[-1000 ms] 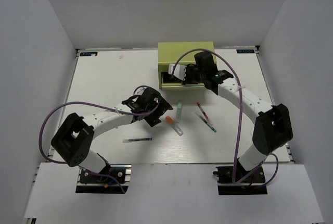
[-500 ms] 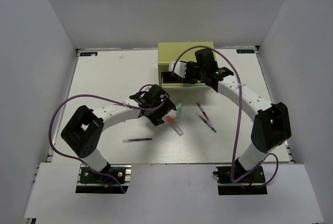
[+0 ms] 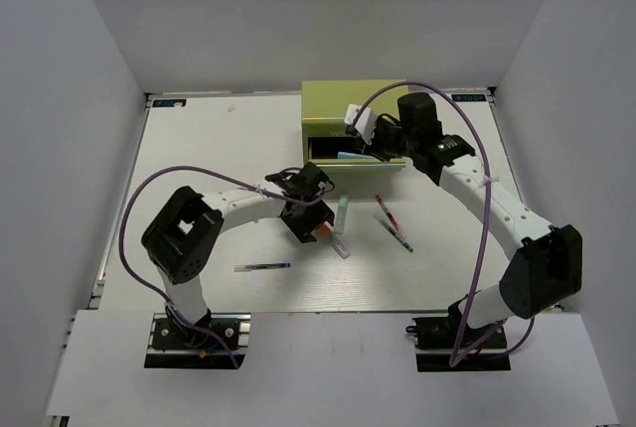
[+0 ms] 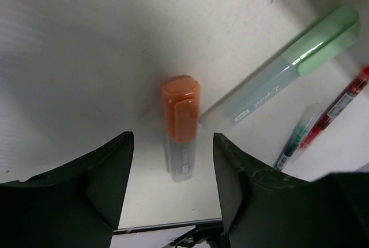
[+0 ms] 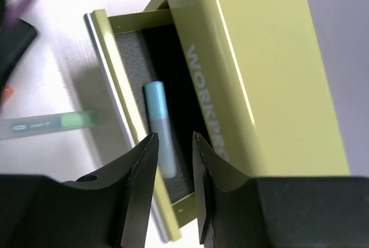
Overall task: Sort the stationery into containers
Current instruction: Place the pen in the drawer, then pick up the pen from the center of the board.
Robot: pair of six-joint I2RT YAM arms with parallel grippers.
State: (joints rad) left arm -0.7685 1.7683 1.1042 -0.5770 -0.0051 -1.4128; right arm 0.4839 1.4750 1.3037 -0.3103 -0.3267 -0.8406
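orange-capped marker (image 4: 180,130): we find it flat on the table (image 3: 199,159), on the drawer side of the yellow-green tool chest (image 3: 356,104), well out from it.
long axis: we read it as slanted to the chest front. The orange cap is the end nearer the chest, and the pale barrel runs away from the chest toward the right arm's side.
left gripper (image 4: 173,143): jaws spread wide and holding nothing, directly over the marker with one finger to each side of the barrel. The closing line crosses the long axis about squarely. We cannot tell whether the fingers reach the table.
nearer arm: the left, plainly; the right is up at the chest.
next move, our judgement: lower and close across the barrel just below the cap. Little wrist turn looks needed.
green-capped marker (image 4: 285,75): between the orange one and the chest, cap toward the chest, pale end right at the orange cap. We cannot tell whether they touch. A closing finger could nudge it.
red pen (image 3: 385,210), green pen (image 3: 397,235): about as far out from the chest, toward the right arm's side.
dark-blue pen (image 3: 262,267): farthest out from the chest, alone.
open drawer (image 5: 124,118): pulled out of the chest front. A blue-capped marker (image 5: 159,124) lies inside along its length.
right gripper (image 5: 174,139): above that drawer, jaws parted slightly, empty.
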